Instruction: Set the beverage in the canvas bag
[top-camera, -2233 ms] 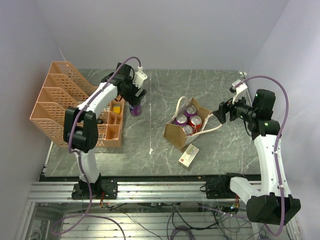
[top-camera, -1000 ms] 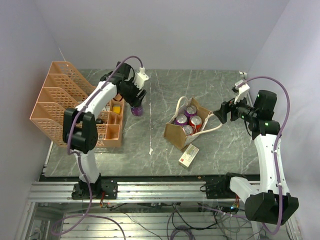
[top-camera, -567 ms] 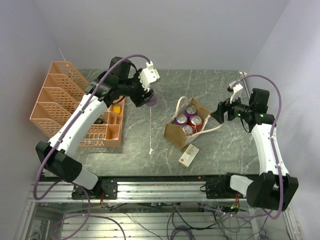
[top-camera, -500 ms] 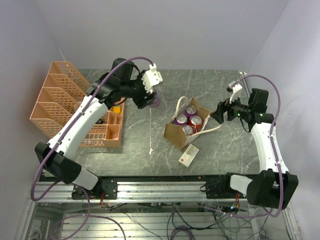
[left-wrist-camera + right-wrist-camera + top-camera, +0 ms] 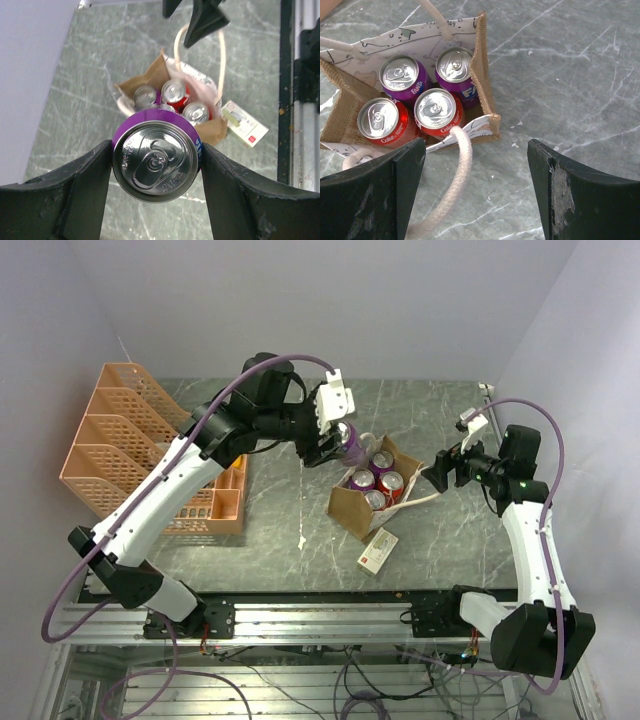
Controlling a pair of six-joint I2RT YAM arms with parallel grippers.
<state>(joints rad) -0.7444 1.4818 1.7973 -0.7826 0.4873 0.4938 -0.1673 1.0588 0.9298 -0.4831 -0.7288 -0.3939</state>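
Observation:
My left gripper (image 5: 340, 443) is shut on a purple beverage can (image 5: 352, 445) and holds it in the air over the far-left edge of the canvas bag (image 5: 347, 508). In the left wrist view the can (image 5: 156, 154) fills the space between my fingers, top facing the camera, with the bag (image 5: 137, 86) below. The tan bag holds several cans, purple and red (image 5: 436, 109). My right gripper (image 5: 441, 469) is open, just right of the bag. A cream loop handle (image 5: 455, 175) lies between its fingers (image 5: 380, 195) in the right wrist view.
An orange mesh rack (image 5: 120, 445) stands at the left with a low orange tray (image 5: 225, 502) beside it. A small white and yellow box (image 5: 377, 549) lies on the table in front of the bag. Walls close the left, back and right.
My left arm has carried the purple can from beside the orange rack rightward to above the bag. My right gripper has stayed open beside the bag, shifting only slightly.

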